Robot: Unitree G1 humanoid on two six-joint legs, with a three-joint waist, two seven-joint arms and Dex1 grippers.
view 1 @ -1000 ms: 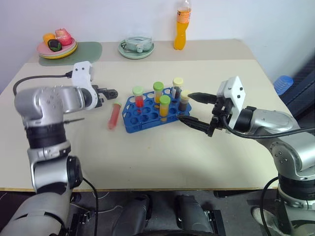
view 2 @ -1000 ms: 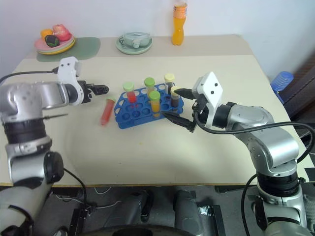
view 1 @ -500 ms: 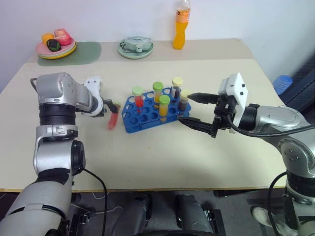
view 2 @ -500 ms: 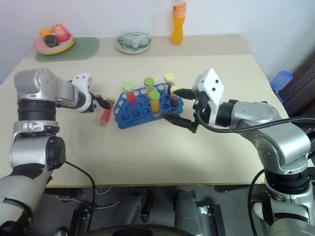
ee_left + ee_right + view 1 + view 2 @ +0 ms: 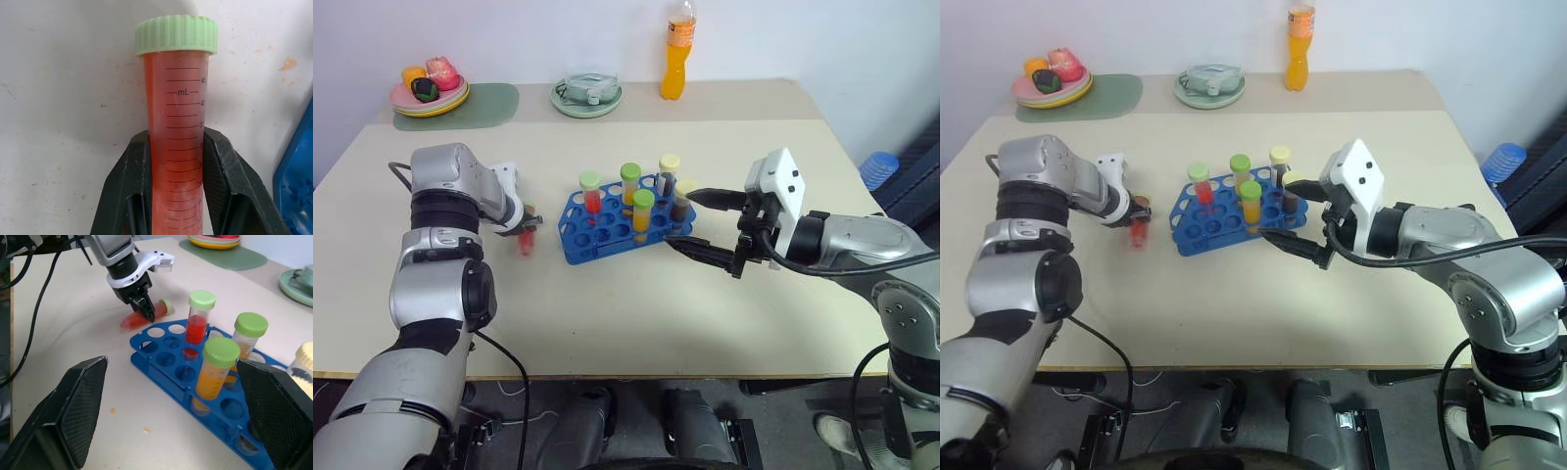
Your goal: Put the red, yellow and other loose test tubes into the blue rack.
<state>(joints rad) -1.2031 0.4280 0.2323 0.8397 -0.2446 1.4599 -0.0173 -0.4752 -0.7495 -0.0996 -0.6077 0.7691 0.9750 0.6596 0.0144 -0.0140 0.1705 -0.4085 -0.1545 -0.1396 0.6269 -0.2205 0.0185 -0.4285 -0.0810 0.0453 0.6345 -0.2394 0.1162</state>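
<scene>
Beside the blue rack [image 5: 617, 230], left claw [image 5: 175, 161] clamps red tube [image 5: 177, 142]

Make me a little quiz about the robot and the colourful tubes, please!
1. True or false: the left gripper is shut on the red tube lying on the table.
2. Which is open? A) left gripper B) right gripper
3. Fill in: the upright tubes stand in the ____ rack.

Key: 1 true; 2 B; 3 blue.
</scene>
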